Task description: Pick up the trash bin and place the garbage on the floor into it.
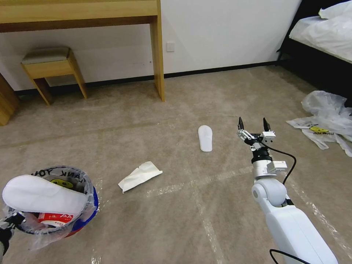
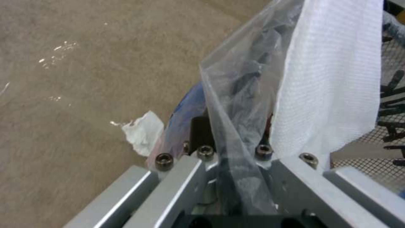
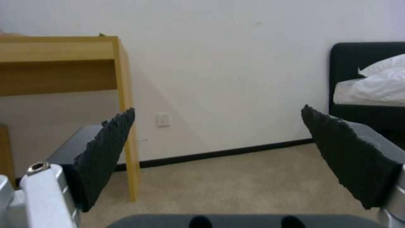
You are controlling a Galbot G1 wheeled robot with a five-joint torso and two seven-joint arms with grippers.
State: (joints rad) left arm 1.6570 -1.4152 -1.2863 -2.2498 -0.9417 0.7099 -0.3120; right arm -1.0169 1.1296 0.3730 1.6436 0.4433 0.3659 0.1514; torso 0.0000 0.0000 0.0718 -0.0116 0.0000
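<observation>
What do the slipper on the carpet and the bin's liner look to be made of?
The slipper on the carpet looks like thin, matte white non-woven fabric; the slipper in the bin shows a fine waffle texture. The liner is glossy, see-through plastic film that creases, draped over the trash bin. The right hand is open, pointing forward above the carpet.

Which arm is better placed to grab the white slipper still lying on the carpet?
Right. The right gripper is open, empty and raised beside the slipper on the floor. The left gripper is clamped on the trash bin rim, so it seems occupied.
</observation>
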